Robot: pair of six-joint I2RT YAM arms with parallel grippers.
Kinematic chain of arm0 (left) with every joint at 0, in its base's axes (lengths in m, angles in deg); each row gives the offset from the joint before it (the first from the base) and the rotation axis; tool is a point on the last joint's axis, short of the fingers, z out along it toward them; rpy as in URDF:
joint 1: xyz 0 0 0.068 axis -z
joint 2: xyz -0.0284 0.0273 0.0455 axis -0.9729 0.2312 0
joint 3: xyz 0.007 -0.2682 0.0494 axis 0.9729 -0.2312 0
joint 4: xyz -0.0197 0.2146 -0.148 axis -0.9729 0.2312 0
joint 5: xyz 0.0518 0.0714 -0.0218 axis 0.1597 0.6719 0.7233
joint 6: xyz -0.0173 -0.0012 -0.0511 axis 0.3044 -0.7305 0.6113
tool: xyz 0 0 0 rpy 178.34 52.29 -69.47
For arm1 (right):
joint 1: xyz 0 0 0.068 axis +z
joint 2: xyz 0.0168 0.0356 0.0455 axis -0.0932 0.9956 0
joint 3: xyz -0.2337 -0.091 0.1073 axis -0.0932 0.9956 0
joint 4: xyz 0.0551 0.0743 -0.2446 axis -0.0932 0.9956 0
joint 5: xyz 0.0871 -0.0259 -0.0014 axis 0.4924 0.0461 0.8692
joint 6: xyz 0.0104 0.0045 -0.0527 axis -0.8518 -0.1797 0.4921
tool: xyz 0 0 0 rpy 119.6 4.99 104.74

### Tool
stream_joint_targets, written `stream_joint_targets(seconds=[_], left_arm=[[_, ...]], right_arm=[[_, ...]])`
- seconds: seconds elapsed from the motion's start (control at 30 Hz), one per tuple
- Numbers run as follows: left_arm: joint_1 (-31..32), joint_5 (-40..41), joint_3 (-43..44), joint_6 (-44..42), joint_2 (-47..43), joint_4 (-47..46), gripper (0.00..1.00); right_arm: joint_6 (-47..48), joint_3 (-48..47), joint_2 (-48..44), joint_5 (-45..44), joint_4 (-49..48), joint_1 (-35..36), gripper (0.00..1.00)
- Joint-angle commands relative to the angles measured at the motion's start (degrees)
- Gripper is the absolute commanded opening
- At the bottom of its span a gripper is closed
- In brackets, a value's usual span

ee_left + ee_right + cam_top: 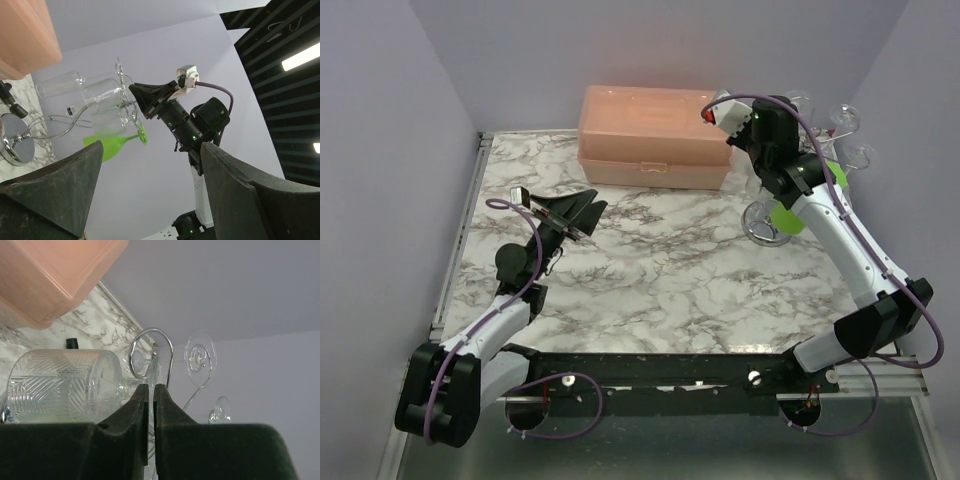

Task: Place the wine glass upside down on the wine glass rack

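The desk [660,270] is white marble veined in grey, with a metal rail along its left edge. Pale lavender walls [380,150] close it in on three sides. Over them my left wrist view catches a dark slatted ceiling [300,30] with lit strips. A peach plastic box [655,135] sits against the back wall.

The wine glass rack [765,222] stands at the right rear, its shiny round base on the marble just beside the box. A green glass [117,142] and clear ones hang among its wire arms.

My right gripper [151,390] is up at those arms, fingers pressed nearly together on the stem of the patterned clear wine glass [65,385], which passes through a wire loop. My left gripper [152,150] is high over the desk's left side, spread wide and empty.
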Motion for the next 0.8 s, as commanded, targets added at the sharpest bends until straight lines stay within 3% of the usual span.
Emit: stream_joint_targets(seconds=[0.0,0.77], left_arm=[[-0.4,-1.5,1.6,0.0,0.2,-2.6,0.81],[-0.4,-1.4,1.2,0.0,-0.4,-2.8,0.81]], right_arm=[[4.3,1.5,-2.5,-2.6,-7.3,-0.3,0.0],[10.3,4.5,-2.1,-1.6,-16.6,-0.3,0.0]])
